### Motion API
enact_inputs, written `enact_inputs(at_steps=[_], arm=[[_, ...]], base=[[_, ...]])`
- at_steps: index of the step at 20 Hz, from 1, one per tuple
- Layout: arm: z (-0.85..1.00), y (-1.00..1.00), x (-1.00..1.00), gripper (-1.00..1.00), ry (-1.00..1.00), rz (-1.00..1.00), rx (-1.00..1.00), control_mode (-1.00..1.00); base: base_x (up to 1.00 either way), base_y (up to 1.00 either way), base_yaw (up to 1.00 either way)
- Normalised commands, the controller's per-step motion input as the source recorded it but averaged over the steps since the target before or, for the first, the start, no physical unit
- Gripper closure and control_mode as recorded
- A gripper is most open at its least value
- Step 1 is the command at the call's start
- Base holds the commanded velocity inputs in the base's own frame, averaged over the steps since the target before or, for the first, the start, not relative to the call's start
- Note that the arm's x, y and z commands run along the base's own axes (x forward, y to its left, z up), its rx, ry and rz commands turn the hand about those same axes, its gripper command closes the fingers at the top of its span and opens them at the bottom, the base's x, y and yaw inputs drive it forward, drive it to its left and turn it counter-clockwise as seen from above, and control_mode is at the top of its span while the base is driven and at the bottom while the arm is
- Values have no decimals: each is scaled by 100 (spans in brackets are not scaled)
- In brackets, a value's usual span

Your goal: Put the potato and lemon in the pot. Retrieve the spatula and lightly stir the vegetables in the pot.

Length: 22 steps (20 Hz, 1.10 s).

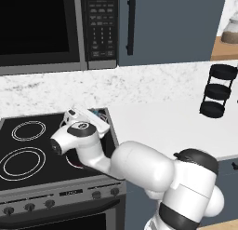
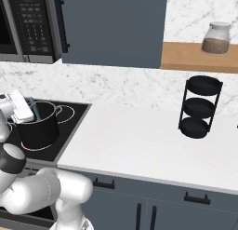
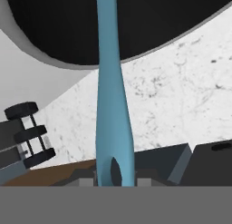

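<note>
The dark pot [image 2: 39, 129] stands on the stove's right front burner. My gripper [image 2: 24, 111] hangs over its left rim, shut on the light-blue spatula [image 2: 33, 108], which slants down into the pot. In the hand view the spatula's handle [image 3: 108, 105] runs from between my fingertips, where the gripper [image 3: 114, 180] closes on it, up into the pot's black inside [image 3: 50, 32]; the blade is hidden there. From the left base view my hand [image 1: 90, 118] covers most of the pot [image 1: 109, 126]. The potato and lemon are hidden.
A black three-tier rack [image 2: 199, 108] stands at the back of the white counter [image 2: 130, 140], right of the stove [image 1: 28, 150]. A microwave [image 1: 46, 29] and dark cabinets hang above. A jar [image 2: 216, 38] sits on a wooden shelf.
</note>
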Motion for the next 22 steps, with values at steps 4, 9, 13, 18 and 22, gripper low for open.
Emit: enact_inputs(at_steps=[4,9,13,18,22], arm=[[29,11,4,100,4,2,5,-100],[33,5,1,100,6,2,2,-100],[2,0,0,100,0,0,0,-100],[-17,-5,0,100,-6,0,0,-100],[-21,-1,4,100,0,0,0,-100]], base=[[0,0,0],[0,0,0],[0,0,0],[0,0,0],[0,0,0]])
